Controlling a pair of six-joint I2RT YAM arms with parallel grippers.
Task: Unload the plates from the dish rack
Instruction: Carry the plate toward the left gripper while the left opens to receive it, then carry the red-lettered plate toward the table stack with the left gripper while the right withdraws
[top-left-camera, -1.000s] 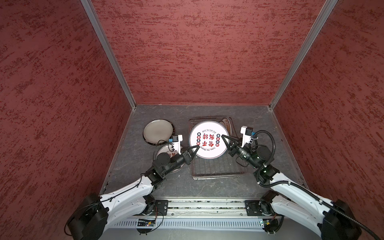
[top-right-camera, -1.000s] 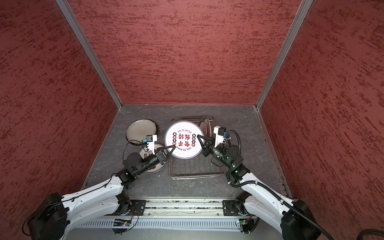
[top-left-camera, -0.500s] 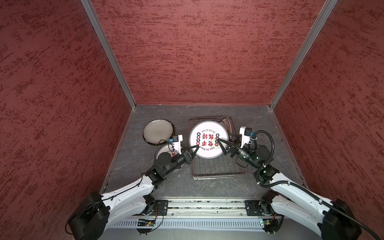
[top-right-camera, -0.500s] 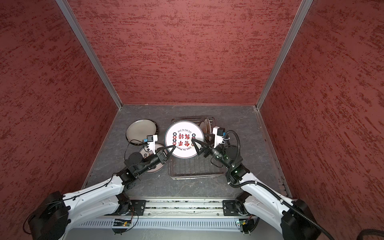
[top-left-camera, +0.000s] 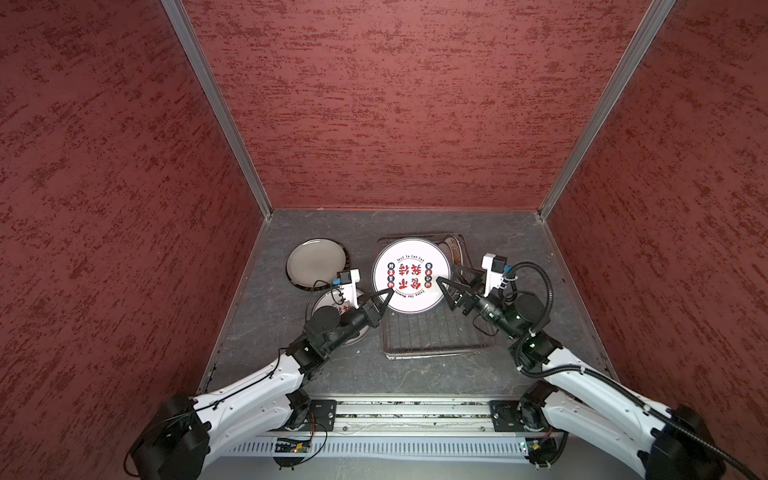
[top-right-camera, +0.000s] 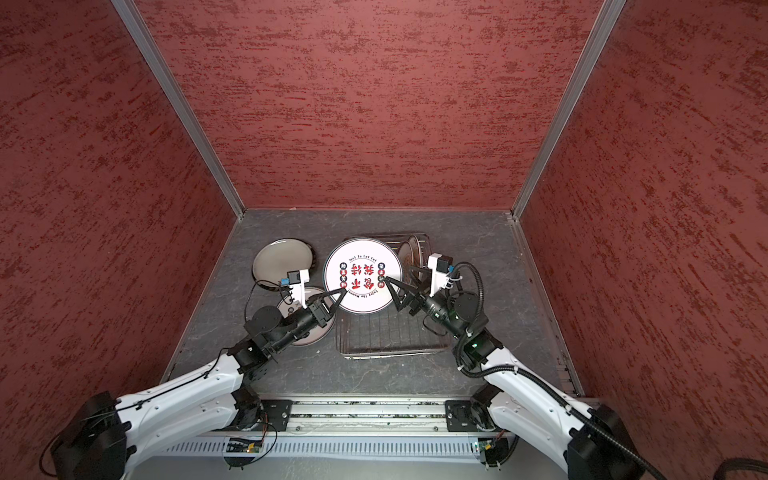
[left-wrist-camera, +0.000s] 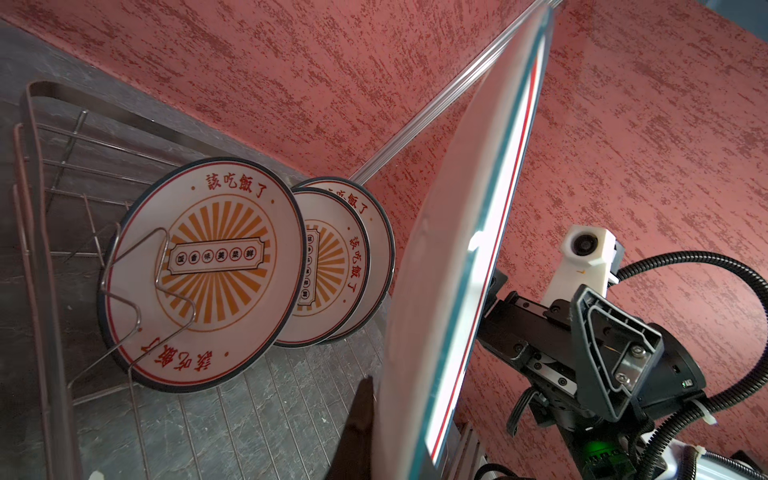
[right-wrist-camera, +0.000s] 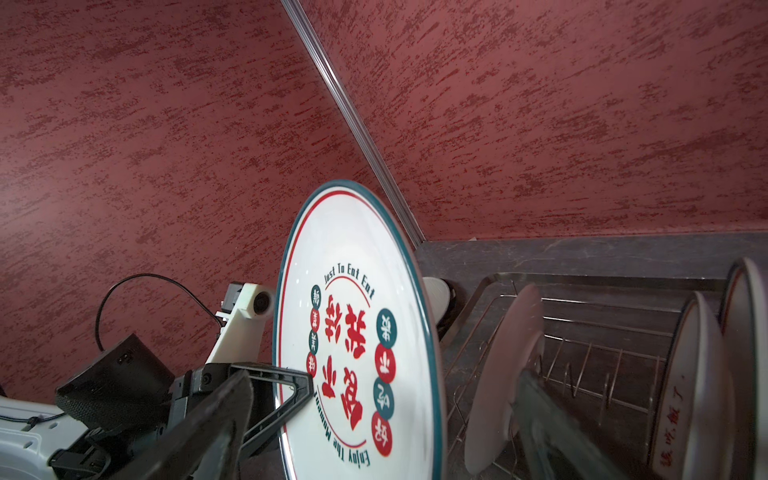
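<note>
A large white plate (top-left-camera: 411, 270) (top-right-camera: 362, 266) with red characters and a teal rim hangs tilted above the dish rack (top-left-camera: 432, 338) (top-right-camera: 386, 336). My left gripper (top-left-camera: 388, 293) (top-right-camera: 341, 294) (left-wrist-camera: 386, 436) is shut on its left edge; one finger (left-wrist-camera: 357, 432) shows against the plate's back. The right gripper (top-left-camera: 452, 279) (top-right-camera: 400, 279) (right-wrist-camera: 374, 440) stands open astride the plate's right rim, fingers apart from it. Three sunburst plates (left-wrist-camera: 203, 270) (top-left-camera: 454, 249) stand upright at the rack's far end.
A dark-rimmed grey plate (top-left-camera: 318, 262) (top-right-camera: 283, 259) lies flat on the table left of the rack. A smaller white plate (top-left-camera: 330, 305) (top-right-camera: 291, 309) lies under my left arm. Red walls enclose the grey table closely on three sides.
The right gripper has opened and let go of the big plate's right edge. The left gripper keeps its hold, and the plate has barely shifted.
</note>
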